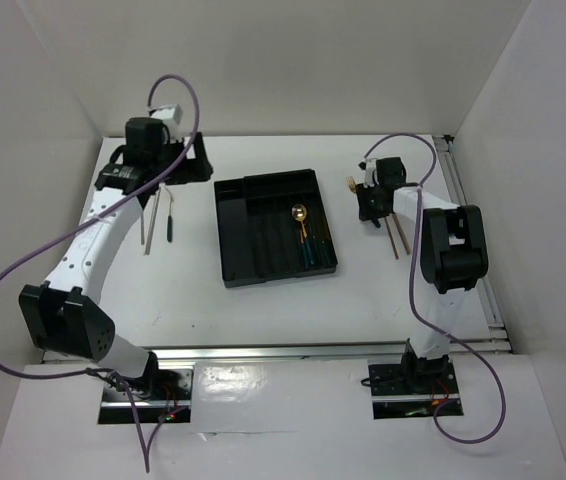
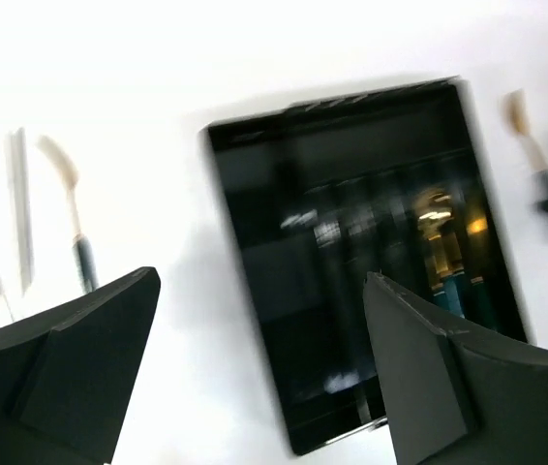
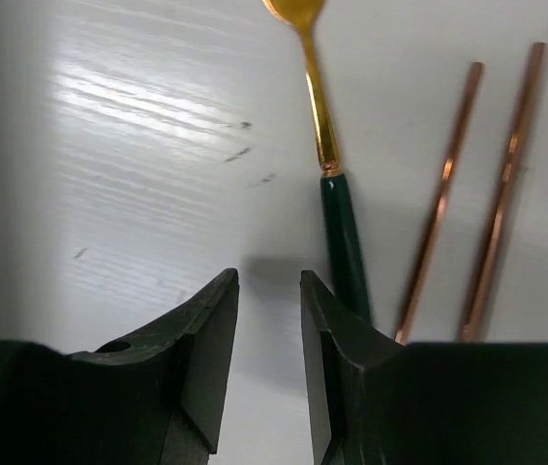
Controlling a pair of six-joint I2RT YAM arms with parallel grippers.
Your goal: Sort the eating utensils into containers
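The black cutlery tray [image 1: 253,240] lies mid-table; a gold spoon [image 1: 300,213] and other green-handled utensils lie in its right compartments. My left gripper [image 1: 159,170] is wide open and empty, high above the table left of the tray [image 2: 293,291]. Below it lie silver chopsticks [image 1: 146,225] and a green-handled utensil [image 1: 166,222], both also in the left wrist view, the chopsticks [image 2: 19,218] left of the utensil [image 2: 71,194]. My right gripper [image 3: 266,283] is narrowly open and empty, low over the table. A gold-headed, green-handled utensil [image 3: 342,237] lies just right of it, then two copper chopsticks [image 3: 448,184].
White walls enclose the table on the left, back and right. A metal rail [image 1: 468,230] runs along the right edge. The right arm's elbow [image 1: 453,250] hangs over the table's right side. The left wrist view is blurred.
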